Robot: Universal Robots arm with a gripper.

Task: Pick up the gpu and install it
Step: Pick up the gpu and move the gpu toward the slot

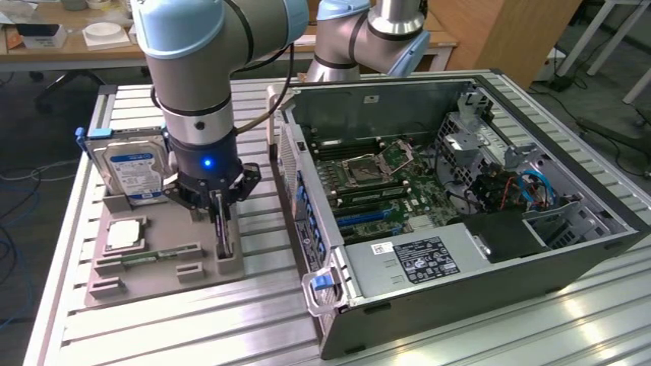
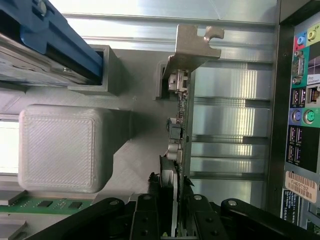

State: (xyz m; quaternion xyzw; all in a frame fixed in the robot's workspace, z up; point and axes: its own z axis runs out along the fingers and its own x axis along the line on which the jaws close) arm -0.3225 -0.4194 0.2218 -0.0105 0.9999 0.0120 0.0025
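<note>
**Pinching the gpu along its upper edge in the holder slot**

The gpu (image 2: 181,125) is standing on its long edge in a slot of the grey holder (image 1: 152,282), and its upper edge is running straight in between the fingers (image 2: 145,217) of the gripper (image 2: 172,215). The fingers are sitting narrow, one against each face of the card, and appear to be clamping it. The silver end bracket (image 2: 192,45) is projecting well beyond the fingertips, at the card's far end.

The card is likely handling as light, thin and stiff, yet fragile. Small parts and connectors are lining the edge ahead of the fingertips, so the bare board between the fingers seems the safer hold. With so slim a grip, the long card may be prone to pivoting about the fingers.

Outward past one finger, a hard drive (image 1: 133,168) is standing in the same holder and a memory stick (image 1: 158,258) is standing on its long edge. Past the other finger, the open computer case (image 1: 458,252) is waiting close by.
</note>
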